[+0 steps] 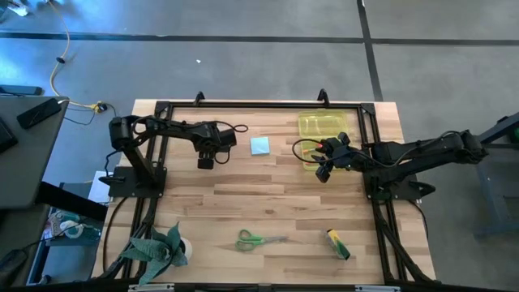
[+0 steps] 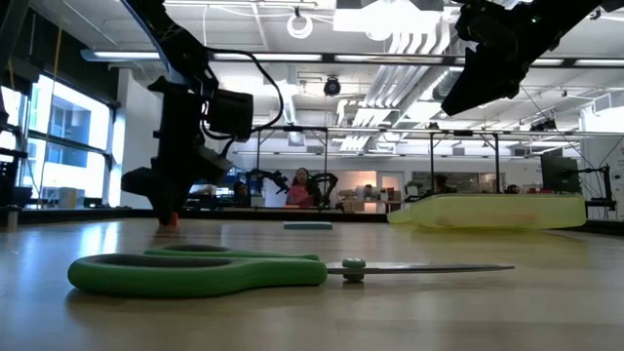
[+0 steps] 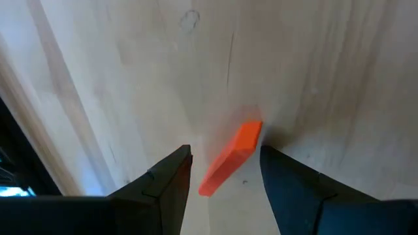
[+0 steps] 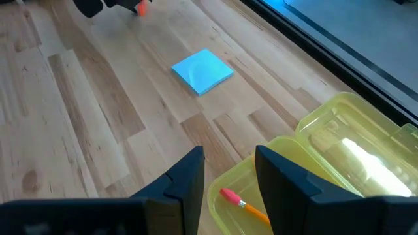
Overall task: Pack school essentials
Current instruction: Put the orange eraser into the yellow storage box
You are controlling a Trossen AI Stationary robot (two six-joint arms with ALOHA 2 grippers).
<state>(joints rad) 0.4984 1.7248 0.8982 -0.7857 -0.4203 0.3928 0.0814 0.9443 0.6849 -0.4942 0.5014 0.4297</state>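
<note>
Left wrist view: left gripper [image 3: 225,170] down at the table [image 1: 268,199], fingers spread around the tiny red piece [image 3: 230,158] (contact with either finger unclear). Right gripper [image 4: 228,173] hovering over the yellow case [image 4: 339,150], fingers apart, nothing held; pencil with red eraser end [image 4: 238,202] lying inside. Note pad [image 1: 259,145] flat between the arms. Scissors [image 1: 258,239] and yellow-green stick [image 1: 336,243] near the front edge, plant [image 1: 158,247] at the front-left corner.
</note>
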